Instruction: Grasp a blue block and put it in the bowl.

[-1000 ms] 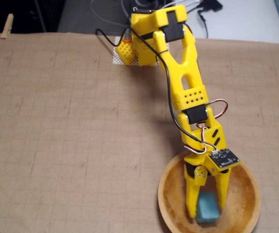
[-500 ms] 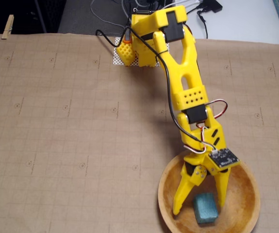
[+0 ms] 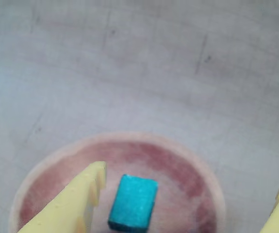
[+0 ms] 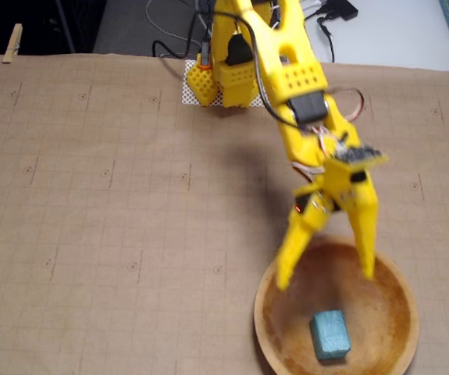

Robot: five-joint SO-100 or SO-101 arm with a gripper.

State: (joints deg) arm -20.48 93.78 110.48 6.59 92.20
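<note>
The blue block (image 4: 330, 334) lies loose inside the wooden bowl (image 4: 402, 298), near its front. In the wrist view the blue block (image 3: 133, 203) lies on the floor of the bowl (image 3: 168, 145) between my yellow fingers. My gripper (image 4: 326, 275) hangs over the bowl's back half with its jaws spread wide and holds nothing. In the wrist view the gripper (image 3: 192, 182) shows one finger (image 3: 78, 201) at lower left and the other at the right edge.
A brown gridded mat (image 4: 115, 203) covers the table. The arm's base (image 4: 224, 74) stands at the back centre with cables behind it. Wooden clips hold the mat at the back corners (image 4: 12, 43).
</note>
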